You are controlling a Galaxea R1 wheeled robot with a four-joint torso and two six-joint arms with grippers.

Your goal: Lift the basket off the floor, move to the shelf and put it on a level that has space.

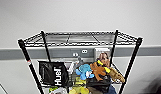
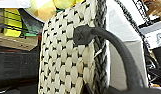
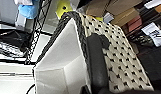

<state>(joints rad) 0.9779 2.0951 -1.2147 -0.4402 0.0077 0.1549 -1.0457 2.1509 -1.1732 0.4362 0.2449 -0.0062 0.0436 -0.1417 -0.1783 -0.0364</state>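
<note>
As seen from head cam: shelf [image 1: 29,62] dead ahead, set against a pale wall [image 1: 71,15] with a grey band [image 1: 8,53] and outlets [image 1: 84,51].

1. Top level [image 1: 78,38]: flat black wire grid w/ raised wire rim, wall visible through the mesh. Basket not yet placed here.
2. Next tier down, head cam: black bag [image 1: 53,73] w/ white lettering toward the L post; blue plush [image 1: 84,71] at centre; brown plush [image 1: 99,70] touching it on the R side; yellow plush [image 1: 79,87] below the blue one.
3. Basket [image 2: 68,57], L wrist cam: very close to lens. Tan-and-dark weave on the side wall, dark braided rim [image 2: 101,50], cream lining [image 2: 123,60] inside. Dark loop handle [image 2: 113,45] anchored in the weave and arching away from the wall. Positioned just beside the shelf, w/ yellow items and dark tiers directly behind.
4. R wrist cam: opposite end of basket, second handle [image 3: 96,60] lying against the rim, lining in full view. Cardboard boxes [image 3: 113,10] stacked near the woven side.
5. Support under basket: cannot tell.
6. L end effector: clenched on the basket handle.
7. R end effector: same, on the second handle.
</note>
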